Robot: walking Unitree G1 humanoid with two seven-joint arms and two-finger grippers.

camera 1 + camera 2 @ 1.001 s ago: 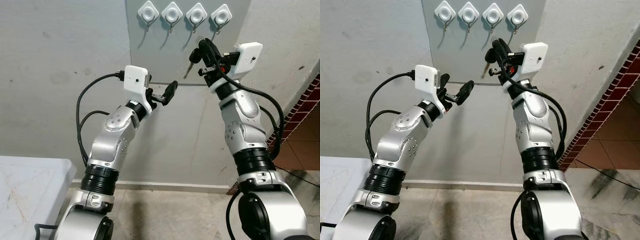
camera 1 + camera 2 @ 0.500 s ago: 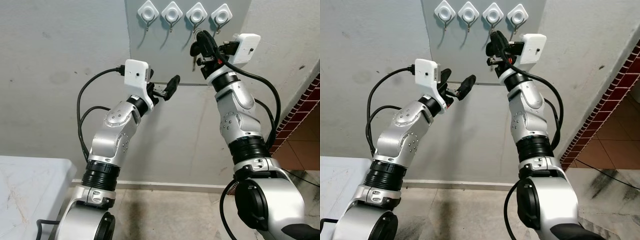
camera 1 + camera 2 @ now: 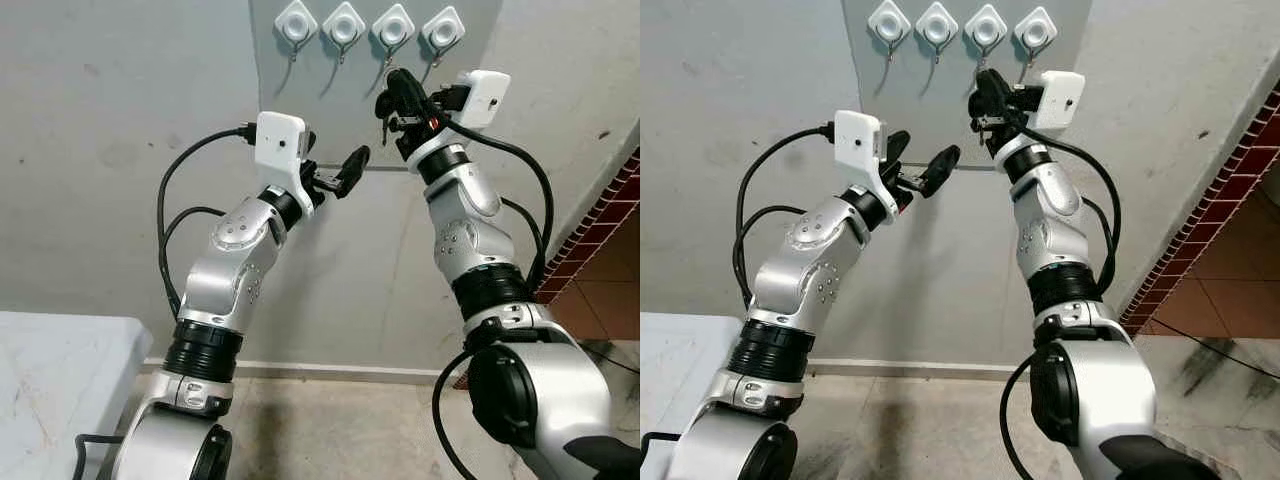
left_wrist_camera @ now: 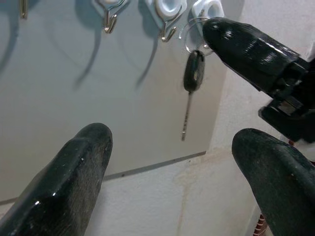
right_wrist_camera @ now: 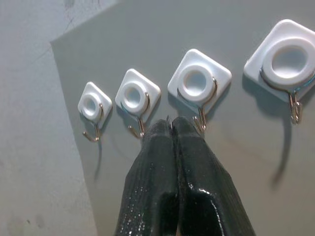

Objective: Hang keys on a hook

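Note:
Four white hooks are stuck in a row on a grey panel (image 3: 330, 110) high on the wall. My right gripper (image 3: 390, 85) is raised just under the third hook (image 3: 393, 30), shut on the key ring. In the left wrist view the ring (image 4: 193, 34) sits at the right gripper's fingertip, close to a hook, and a black-headed key (image 4: 193, 73) hangs straight down from it. In the right wrist view the shut fingers (image 5: 170, 187) point at the gap between the second hook (image 5: 138, 101) and the third hook (image 5: 199, 86). My left gripper (image 3: 335, 172) is open, lower and to the left, holding nothing.
A white table corner (image 3: 50, 370) lies at the lower left. Dark red tile edging (image 3: 610, 230) runs down the wall on the right. The wall meets a tiled floor (image 3: 350, 430) below my arms.
My right gripper has moved slightly to the left with the key, staying under the third hook. The left arm has lifted slightly.

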